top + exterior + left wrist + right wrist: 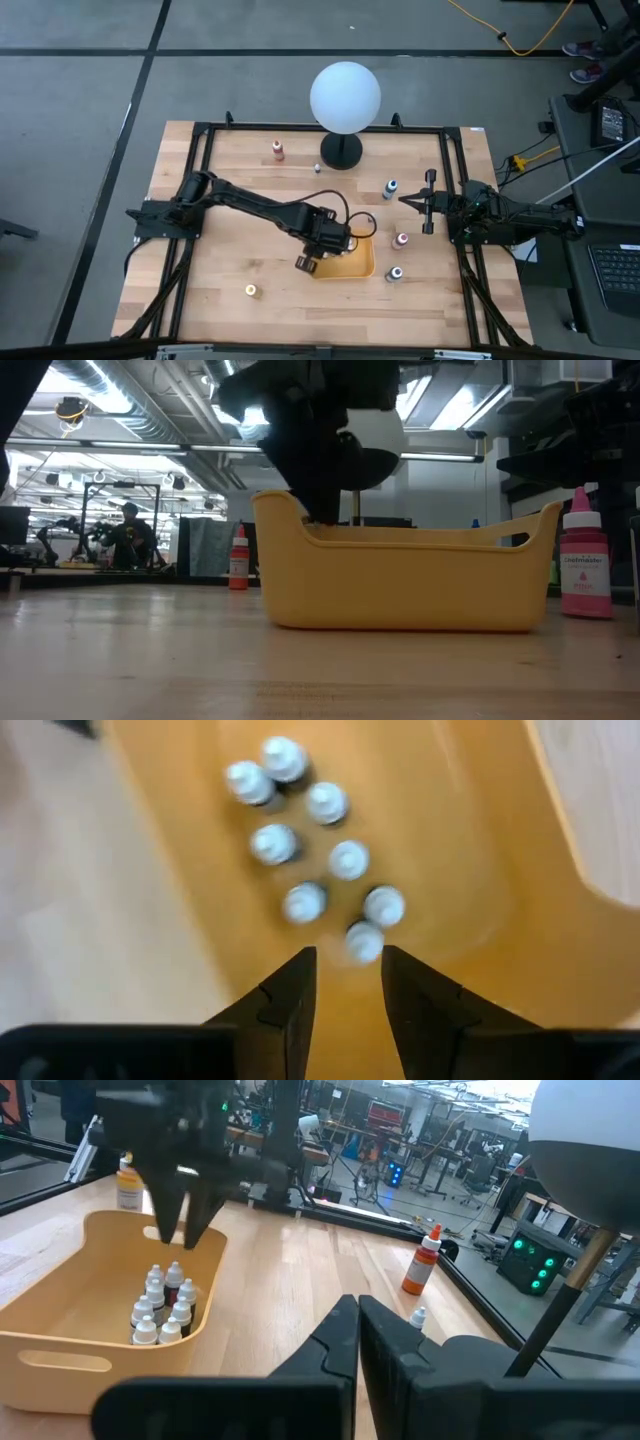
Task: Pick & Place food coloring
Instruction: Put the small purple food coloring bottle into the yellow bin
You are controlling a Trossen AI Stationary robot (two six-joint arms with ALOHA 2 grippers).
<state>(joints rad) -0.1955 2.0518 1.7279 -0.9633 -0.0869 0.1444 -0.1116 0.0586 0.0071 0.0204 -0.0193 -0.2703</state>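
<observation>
Several tiny food coloring bottles (305,830) with pale caps stand upright in a cluster on the floor of a yellow tray (362,262); they also show in the right wrist view (165,1308). My left gripper (348,960) hangs open just above the tray's left part (322,245), fingers pointing down, the nearest cap (365,942) just beyond its tips. More bottles stand on the table: orange (278,151), blue (390,188), pink (401,240), purple (396,273), yellow (251,291). My right gripper (428,202) waits shut near the table's right edge.
A lamp with a white globe (345,95) on a black base (342,152) stands at the far middle of the table. A tiny pale-capped bottle (317,168) sits near its base. A black frame (205,130) borders the table. Bare wood lies on the near left.
</observation>
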